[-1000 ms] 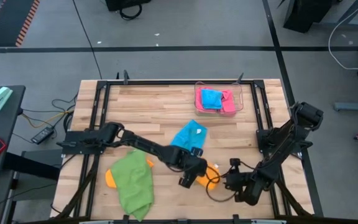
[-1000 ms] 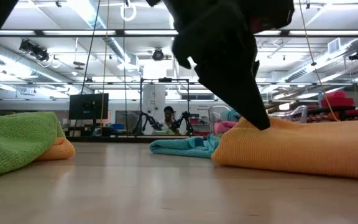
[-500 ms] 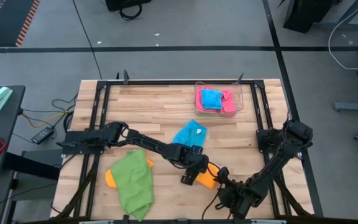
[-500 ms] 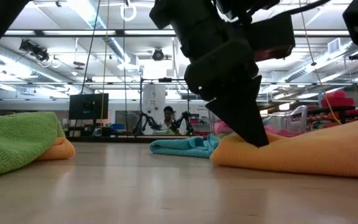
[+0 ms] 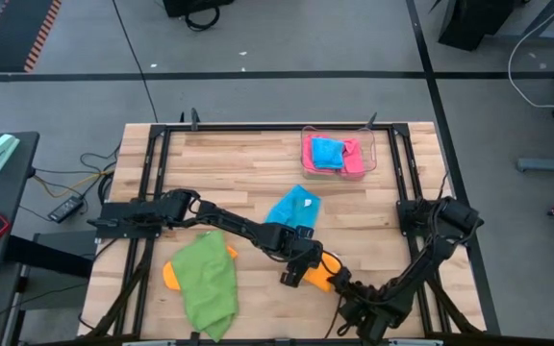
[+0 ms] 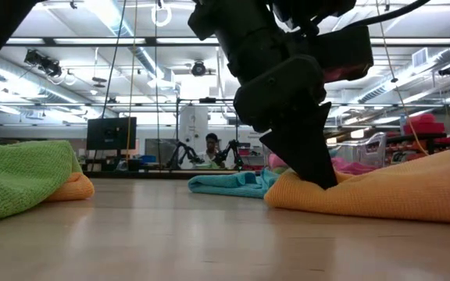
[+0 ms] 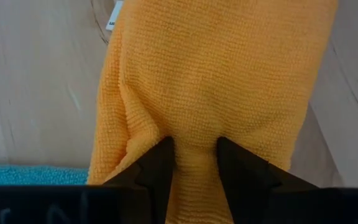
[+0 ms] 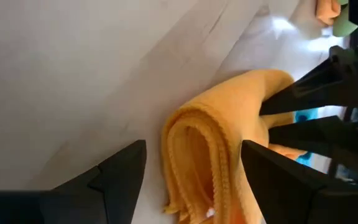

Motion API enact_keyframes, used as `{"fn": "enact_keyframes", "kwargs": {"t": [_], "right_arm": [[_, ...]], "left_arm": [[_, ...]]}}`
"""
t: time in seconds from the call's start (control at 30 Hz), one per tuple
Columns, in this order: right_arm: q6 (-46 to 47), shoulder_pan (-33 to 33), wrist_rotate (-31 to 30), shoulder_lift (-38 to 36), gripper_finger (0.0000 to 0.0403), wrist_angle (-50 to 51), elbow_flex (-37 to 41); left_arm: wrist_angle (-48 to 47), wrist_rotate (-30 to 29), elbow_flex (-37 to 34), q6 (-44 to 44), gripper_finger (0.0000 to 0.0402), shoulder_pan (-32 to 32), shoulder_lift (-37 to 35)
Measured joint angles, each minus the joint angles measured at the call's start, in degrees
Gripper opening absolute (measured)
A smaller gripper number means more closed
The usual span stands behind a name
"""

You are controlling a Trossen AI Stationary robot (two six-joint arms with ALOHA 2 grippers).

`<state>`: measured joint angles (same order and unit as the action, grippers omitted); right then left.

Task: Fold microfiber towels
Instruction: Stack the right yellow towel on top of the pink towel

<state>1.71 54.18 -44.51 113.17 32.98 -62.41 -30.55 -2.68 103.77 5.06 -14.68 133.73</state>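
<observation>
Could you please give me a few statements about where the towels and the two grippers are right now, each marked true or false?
1. The left gripper pinches a fold of the orange towel. True.
2. The right gripper is shut on the orange towel. False: its fingers stand open on either side of the towel's rolled end.
3. The green towel lies in the clear tray. False: it lies on the table, on another orange cloth.
4. A sky blue towel lies on the table. True.
</observation>
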Motion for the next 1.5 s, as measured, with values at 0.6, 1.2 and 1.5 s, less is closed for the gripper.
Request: {"fn": "enact_keyframes", "kwargs": {"t": [0.6,1.2,1.5], "right_arm": [[0.6,-3.2,-1.1,0.6,0.018,-0.2,0.5],[13.5,-5.4,8.4,-7.9,0.0014,2.8,0.5],[22.9,-8.3,13.1,-15.1,0.0014,3.5,0.5]], "left_arm": [[0.7,0.0,-0.1,0.1,0.0128,0.0,0.1],[-1.0,-3.9,-0.2,1.6,0.0154,-3.6,-6.5],[3.0,-10.8,-0.2,-3.6,0.0271,-7.7,-6.7]]}}
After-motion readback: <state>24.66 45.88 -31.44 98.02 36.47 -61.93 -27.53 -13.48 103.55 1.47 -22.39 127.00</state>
